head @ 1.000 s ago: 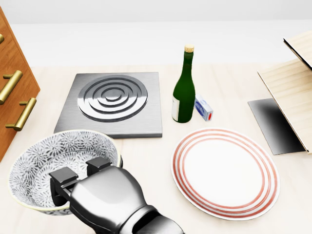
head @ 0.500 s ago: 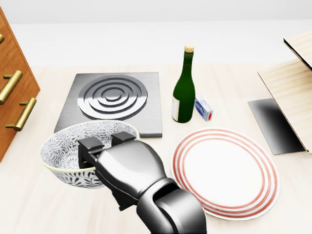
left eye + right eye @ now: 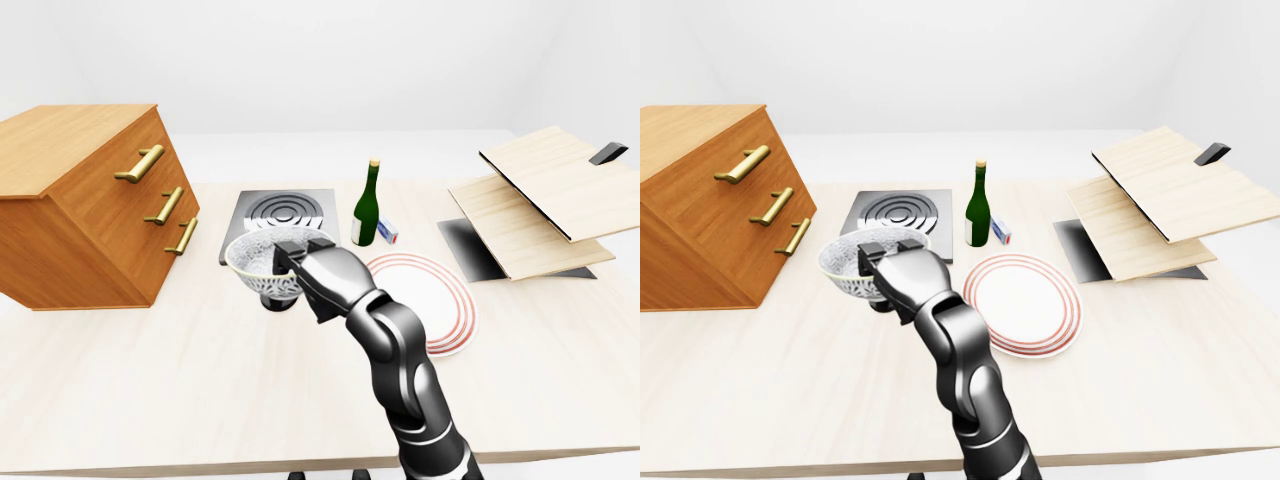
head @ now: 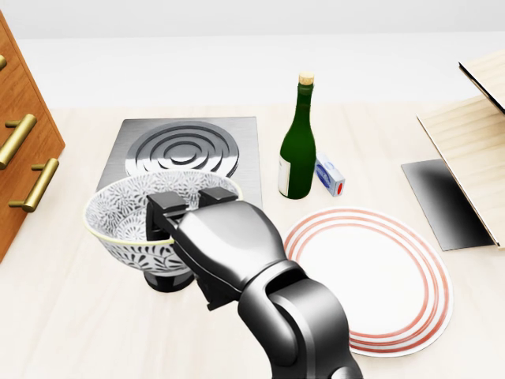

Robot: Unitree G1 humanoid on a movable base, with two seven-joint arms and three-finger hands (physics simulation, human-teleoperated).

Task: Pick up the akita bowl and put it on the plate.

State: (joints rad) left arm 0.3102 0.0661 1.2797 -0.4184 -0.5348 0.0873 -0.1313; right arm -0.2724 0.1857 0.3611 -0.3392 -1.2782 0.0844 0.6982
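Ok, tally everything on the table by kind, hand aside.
Dishes: 2, grey-patterned akita bowl, red-ringed white plate.
Green glass bottles: 1.
Small blue-and-white boxes: 1.
Square metal burner plates: 1.
Wooden drawer cabinets: 1.
Tilted pale wooden boards: 2.
Dark flat panels: 1.
Black stove knobs: 1.
Total: 10.

No writing can be read anywhere. The bottle [image 4: 298,134] carries a pale label [image 4: 284,175] low on its side, and the box [image 4: 329,175] just right of it has blue and red print, both too small to make out. The bowl [image 4: 118,217] and plate [image 4: 430,272] bear only pattern.
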